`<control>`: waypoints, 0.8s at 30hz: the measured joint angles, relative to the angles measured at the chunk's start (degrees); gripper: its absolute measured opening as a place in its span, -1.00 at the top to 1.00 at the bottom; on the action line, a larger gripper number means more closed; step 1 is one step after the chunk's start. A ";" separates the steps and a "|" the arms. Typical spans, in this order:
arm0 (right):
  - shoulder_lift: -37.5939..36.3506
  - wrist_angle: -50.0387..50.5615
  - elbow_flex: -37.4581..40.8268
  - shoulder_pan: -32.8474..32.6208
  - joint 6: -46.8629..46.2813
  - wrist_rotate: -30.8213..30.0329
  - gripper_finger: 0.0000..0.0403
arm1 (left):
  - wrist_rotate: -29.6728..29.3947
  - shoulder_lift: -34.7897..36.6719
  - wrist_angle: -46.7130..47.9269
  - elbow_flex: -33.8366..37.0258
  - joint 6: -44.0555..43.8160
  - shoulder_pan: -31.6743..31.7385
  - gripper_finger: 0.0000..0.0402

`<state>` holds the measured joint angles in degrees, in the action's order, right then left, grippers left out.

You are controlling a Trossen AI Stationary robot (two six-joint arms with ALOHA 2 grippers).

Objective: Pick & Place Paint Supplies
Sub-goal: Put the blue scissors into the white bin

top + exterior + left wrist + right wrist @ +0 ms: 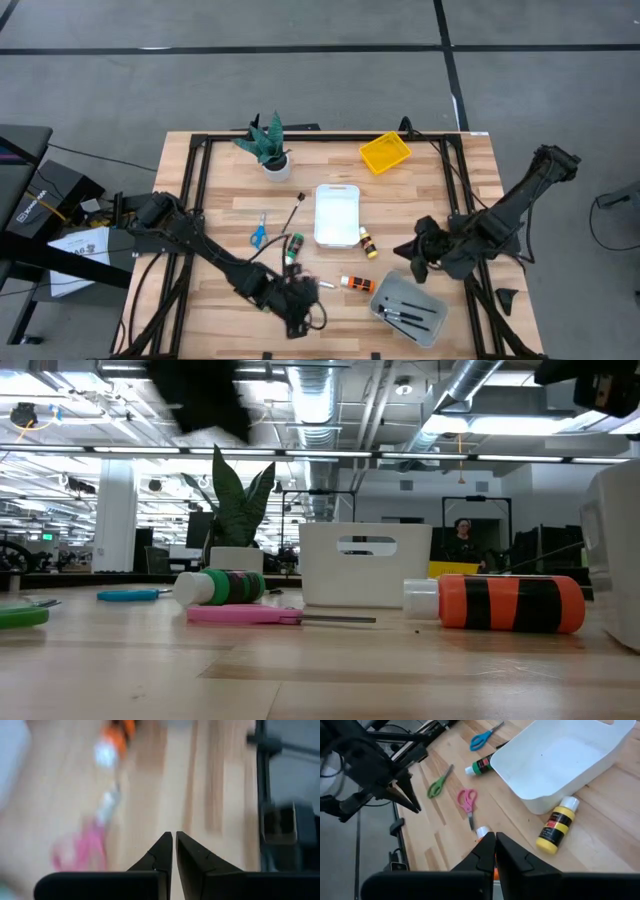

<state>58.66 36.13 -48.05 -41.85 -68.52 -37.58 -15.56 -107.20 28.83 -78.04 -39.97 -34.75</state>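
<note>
My left gripper (173,840) is shut and hovers over the table's near edge (300,305), beside the pink scissors (85,845). My right gripper (495,840) is shut and raised above the orange bottle (357,284), right of the white tray (337,213). The pink scissors (468,802), green scissors (438,784), blue scissors (258,233), green bottle (293,247), yellow bottle (559,825) and orange bottle (500,603) lie flat on the wood. A dark brush (290,213) lies left of the white tray. More brushes (410,318) lie in the grey tray (430,298).
A potted plant (268,145) stands at the far left and a yellow tray (385,152) at the far right. A black frame (195,190) runs around the table top. Bare wood (400,195) shows right of the white tray.
</note>
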 joint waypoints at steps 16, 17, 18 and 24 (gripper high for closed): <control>-0.56 0.10 0.00 0.02 -1.98 -1.46 0.88 | -2.34 0.00 3.50 0.02 -49.57 -23.03 0.92; -0.56 0.10 0.00 0.02 -1.98 -1.46 0.88 | -3.90 0.00 3.61 0.02 -50.41 -23.42 0.92; -0.56 0.10 0.00 0.02 -1.98 -1.46 0.88 | -5.42 0.00 3.82 0.02 -50.61 -23.62 0.92; -0.56 0.08 0.00 0.61 -2.00 -1.46 0.87 | -10.91 0.24 13.87 0.02 -50.36 -19.54 0.92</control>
<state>58.11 36.21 -48.05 -41.24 -70.52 -39.05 -26.48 -106.96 42.70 -78.02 -90.34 -54.29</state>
